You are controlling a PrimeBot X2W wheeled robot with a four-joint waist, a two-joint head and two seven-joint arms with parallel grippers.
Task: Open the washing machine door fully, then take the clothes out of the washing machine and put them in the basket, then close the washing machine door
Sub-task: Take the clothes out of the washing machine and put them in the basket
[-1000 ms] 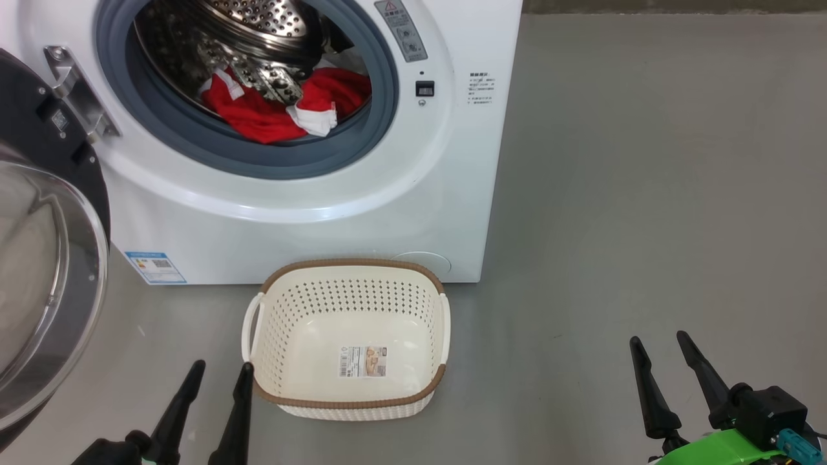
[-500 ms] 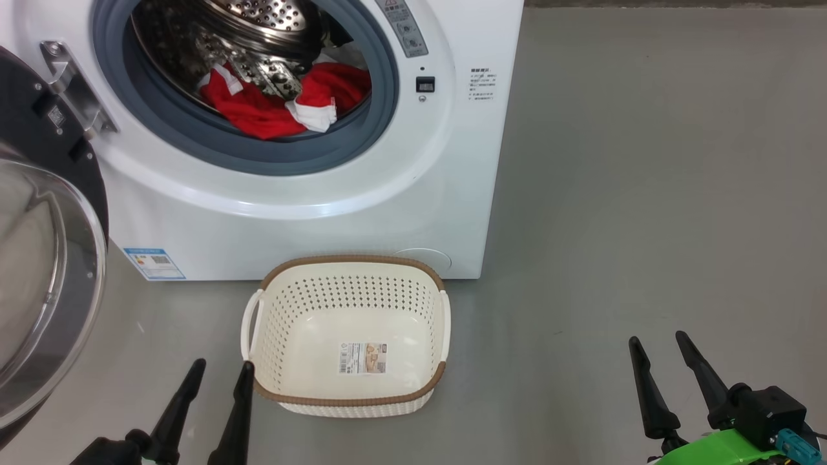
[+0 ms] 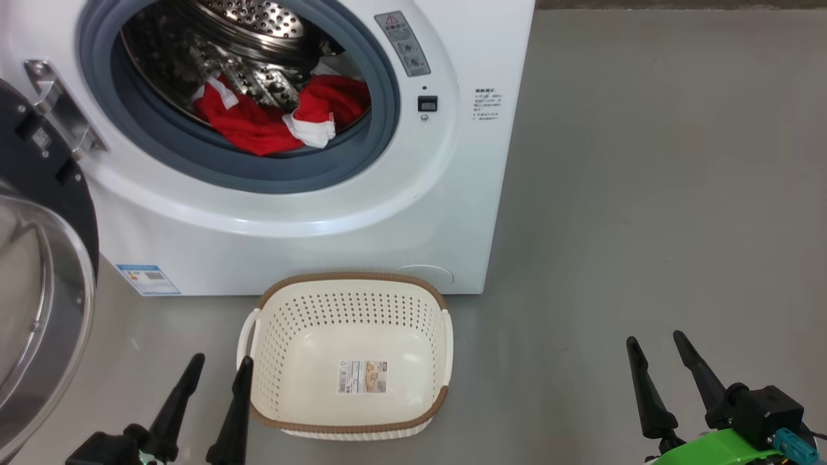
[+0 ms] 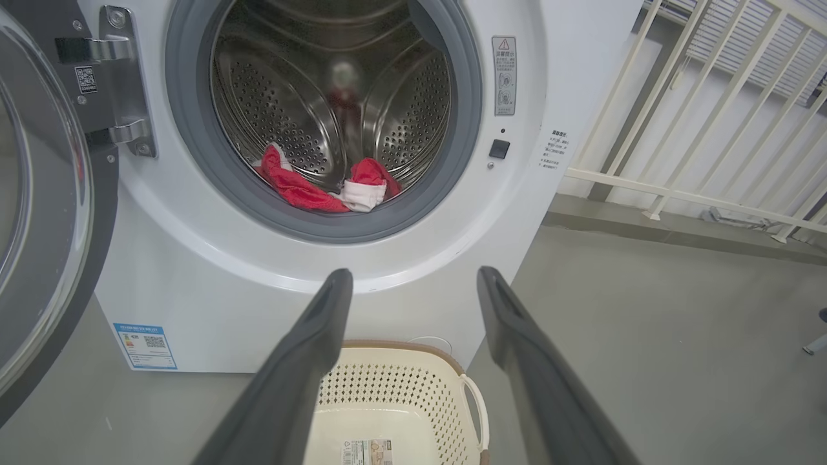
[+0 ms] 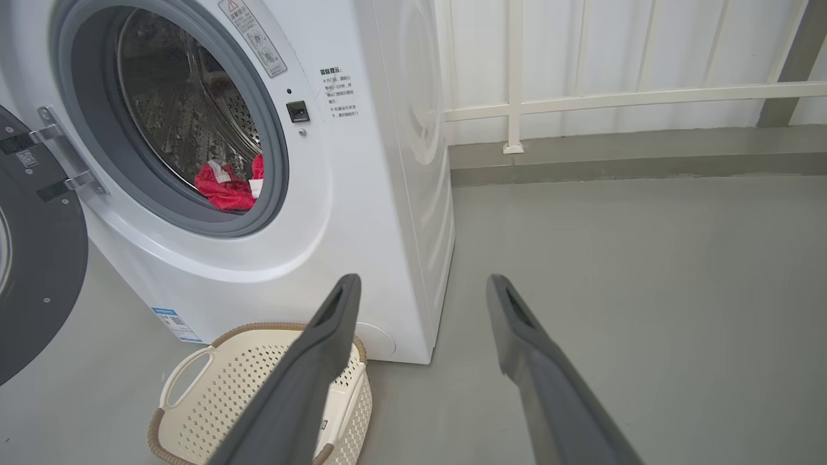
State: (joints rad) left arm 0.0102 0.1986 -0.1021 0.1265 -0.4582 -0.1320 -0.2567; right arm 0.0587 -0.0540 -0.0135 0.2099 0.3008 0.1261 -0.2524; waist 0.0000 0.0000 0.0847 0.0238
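The washing machine door (image 3: 35, 290) hangs swung wide at the left, and the white washing machine (image 3: 323, 232) shows its steel drum. The red clothes (image 3: 258, 126) with white trim lie bunched at the drum's front lip. The cream, brown-rimmed basket (image 3: 352, 279) sits upright on the floor just before the machine's base, only a paper label inside.

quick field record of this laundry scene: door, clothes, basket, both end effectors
washing machine door: open, swung out to the left
clothes: red with white trim, inside the washing machine
basket: on the floor in front of the machine, holding just a paper label
left end effector: open, holding nothing
right end effector: open, holding nothing
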